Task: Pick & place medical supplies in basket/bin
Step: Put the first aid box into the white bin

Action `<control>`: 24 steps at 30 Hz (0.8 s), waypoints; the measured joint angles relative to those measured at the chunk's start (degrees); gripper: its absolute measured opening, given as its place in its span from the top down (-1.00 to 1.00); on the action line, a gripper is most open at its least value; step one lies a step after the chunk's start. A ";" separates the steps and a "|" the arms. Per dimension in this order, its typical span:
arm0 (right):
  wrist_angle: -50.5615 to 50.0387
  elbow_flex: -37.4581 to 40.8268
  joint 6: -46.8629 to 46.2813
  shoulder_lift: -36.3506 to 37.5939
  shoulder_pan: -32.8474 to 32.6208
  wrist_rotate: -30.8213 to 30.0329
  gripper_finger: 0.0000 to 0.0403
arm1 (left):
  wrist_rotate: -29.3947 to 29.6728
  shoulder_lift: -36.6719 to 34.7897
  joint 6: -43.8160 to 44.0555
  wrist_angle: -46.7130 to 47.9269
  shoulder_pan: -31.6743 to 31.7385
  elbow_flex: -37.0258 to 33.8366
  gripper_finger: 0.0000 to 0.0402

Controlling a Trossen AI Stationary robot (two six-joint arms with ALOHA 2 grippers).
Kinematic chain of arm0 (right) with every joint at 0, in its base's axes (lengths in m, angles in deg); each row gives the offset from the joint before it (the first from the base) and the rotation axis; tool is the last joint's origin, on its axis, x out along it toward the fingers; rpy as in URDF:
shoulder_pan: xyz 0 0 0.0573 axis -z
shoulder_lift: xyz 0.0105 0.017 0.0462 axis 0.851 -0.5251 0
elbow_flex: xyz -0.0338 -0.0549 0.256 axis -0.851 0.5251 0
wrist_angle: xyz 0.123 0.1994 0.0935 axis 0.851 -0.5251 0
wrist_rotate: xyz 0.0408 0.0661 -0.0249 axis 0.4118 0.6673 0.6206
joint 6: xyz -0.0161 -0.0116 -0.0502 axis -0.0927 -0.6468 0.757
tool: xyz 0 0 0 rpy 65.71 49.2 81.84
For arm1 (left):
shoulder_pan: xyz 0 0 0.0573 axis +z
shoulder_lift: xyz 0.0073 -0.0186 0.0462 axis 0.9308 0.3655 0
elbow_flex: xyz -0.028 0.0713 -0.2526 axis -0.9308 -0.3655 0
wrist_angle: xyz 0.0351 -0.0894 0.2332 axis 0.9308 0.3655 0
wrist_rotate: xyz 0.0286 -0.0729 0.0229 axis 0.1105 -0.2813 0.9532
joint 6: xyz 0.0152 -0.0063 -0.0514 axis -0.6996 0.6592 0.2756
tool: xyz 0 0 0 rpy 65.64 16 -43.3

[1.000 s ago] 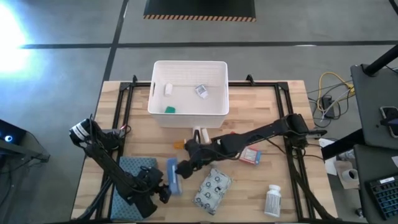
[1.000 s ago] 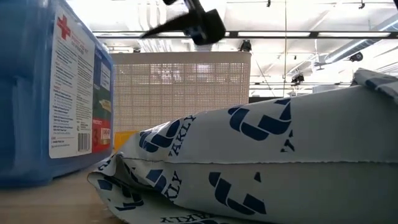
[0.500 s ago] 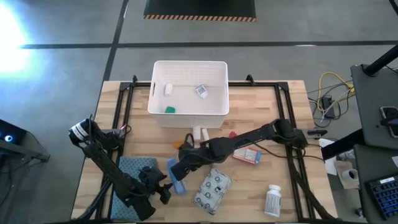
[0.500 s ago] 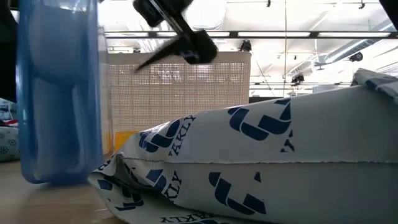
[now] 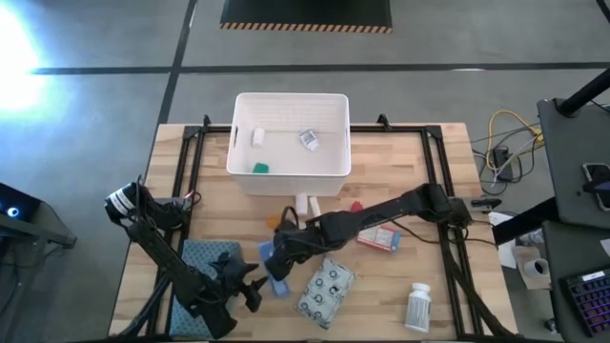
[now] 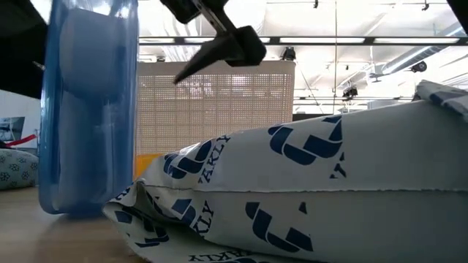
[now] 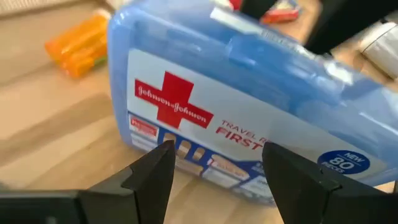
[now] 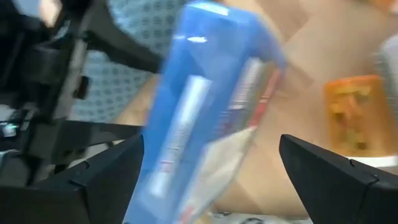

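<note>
Since the earlier frame the right gripper (image 5: 274,264) has slid over the kit (image 5: 272,271), jaws wide either side, not yet closed. Left gripper (image 7: 216,171), jaws apart, faces it. Kit stands on edge, well short of the bin (image 5: 290,181): rigid, smooth, likely slippery; grip its narrow sides.

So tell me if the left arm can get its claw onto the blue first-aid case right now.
Probably yes: the left claw is open and facing the blue first-aid case up close, nothing between them. But the right claw also straddles it.
</note>
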 joint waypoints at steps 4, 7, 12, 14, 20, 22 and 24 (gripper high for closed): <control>-0.26 0.02 -0.03 0.00 -0.23 0.14 -0.82 | 1.56 0.00 -0.93 -0.03 0.02 0.00 -0.11; -0.15 -0.07 0.03 0.02 -0.30 0.09 -0.82 | 2.53 0.00 -1.14 -0.01 0.04 0.00 -0.11; 0.66 0.87 0.01 0.02 -0.32 1.47 -0.82 | 3.18 0.00 -1.14 -0.01 0.19 0.00 -0.11; 1.53 0.90 -0.15 0.02 -0.46 2.09 -0.82 | 3.26 0.00 -1.14 -0.01 0.42 0.00 -0.11; 2.61 2.07 0.24 0.04 -0.75 1.91 -0.82 | 4.97 -0.02 -1.84 -0.08 1.45 0.00 -0.11; 2.59 3.05 0.33 0.04 -0.71 2.23 -0.82 | 4.98 -0.02 -2.69 -0.50 1.84 0.00 -0.11; 2.96 4.05 0.33 0.10 -0.67 3.27 -0.82 | 5.06 -0.02 -3.36 -0.51 2.17 0.00 -0.11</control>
